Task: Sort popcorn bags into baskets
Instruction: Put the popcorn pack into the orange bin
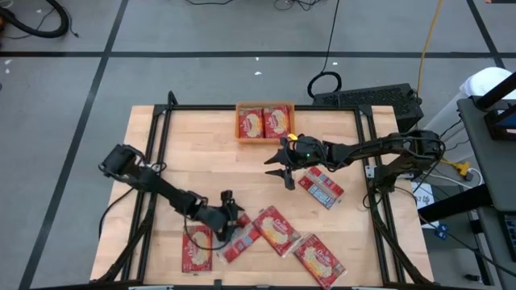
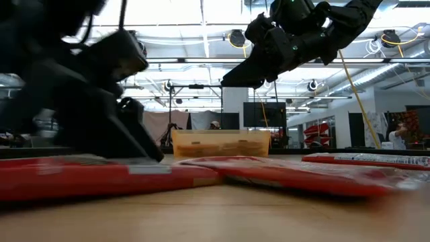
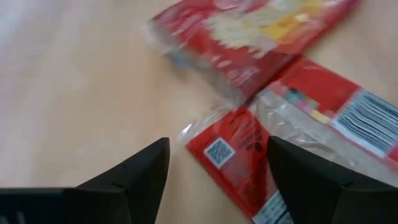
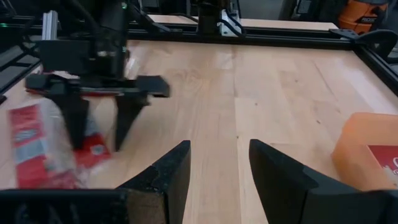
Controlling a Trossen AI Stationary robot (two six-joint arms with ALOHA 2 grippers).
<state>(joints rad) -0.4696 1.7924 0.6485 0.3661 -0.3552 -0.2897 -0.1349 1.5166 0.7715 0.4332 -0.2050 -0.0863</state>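
Five red popcorn bags lie flat on the near half of the table: one (image 1: pixel 197 248), one (image 1: pixel 239 242), one (image 1: pixel 276 229), one (image 1: pixel 317 259) and one (image 1: pixel 322 188). Two more lie in the orange basket (image 1: pixel 264 135) at the far edge. My left gripper (image 1: pixel 235 224) is open and low over the bag turned printed-back up (image 3: pixel 249 155). Its fingers stand on either side of that bag's end, and no touch shows. My right gripper (image 1: pixel 282 171) is open and empty, raised above mid-table (image 2: pixel 259 67) between the basket and the bags.
A black frame rail (image 1: pixel 266 106) runs around the table's edges. Bare wood (image 1: pixel 218 161) lies between the basket and the bags. The basket (image 4: pixel 367 149) also shows in the right wrist view, and my left gripper (image 4: pixel 99 118) stands across the table.
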